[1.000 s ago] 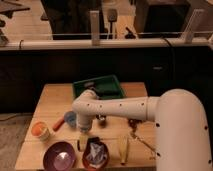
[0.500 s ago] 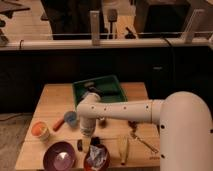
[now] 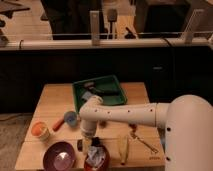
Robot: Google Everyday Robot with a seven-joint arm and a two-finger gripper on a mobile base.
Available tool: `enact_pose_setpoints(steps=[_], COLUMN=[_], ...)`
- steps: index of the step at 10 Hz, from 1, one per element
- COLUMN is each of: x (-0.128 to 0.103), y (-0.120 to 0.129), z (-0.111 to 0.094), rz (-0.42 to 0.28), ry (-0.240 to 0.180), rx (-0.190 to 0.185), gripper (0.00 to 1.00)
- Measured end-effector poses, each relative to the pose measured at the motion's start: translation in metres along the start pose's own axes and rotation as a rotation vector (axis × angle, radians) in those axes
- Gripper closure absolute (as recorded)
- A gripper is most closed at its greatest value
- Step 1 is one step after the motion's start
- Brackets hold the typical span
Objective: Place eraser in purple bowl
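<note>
Wooden table (image 3: pixel 55 100), with the arm come down to its front edge

Over the last second the white arm (image 3: pixel 125 114) has hardly moved, hovering low at the near side, which I judge to be the reach for the pick rather than the carry. The purple bowl (image 3: pixel 49 150) sits at the front left with no eraser visible in it, and a crumpled snack bag (image 3: pixel 96 157) lies just to its right. The gripper (image 3: pixel 93 144) hangs low right above that bag (it stands wide open, and has hold of nothing). The small dark block (image 3: pixel 80 145) between bowl and bag is one of the gripper's fingers.
</note>
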Motion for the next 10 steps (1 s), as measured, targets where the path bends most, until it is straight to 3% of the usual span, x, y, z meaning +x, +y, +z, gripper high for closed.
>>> enact_pose_setpoints(steps=[4, 10], x=[-0.0042, -0.0025], y=[-0.0041, -0.0048], z=[0.0045, 0.0040], rz=[-0.039, -0.037], ry=[-0.026, -0.012], rx=[-0.004, -0.015], gripper=[0.20, 0.20])
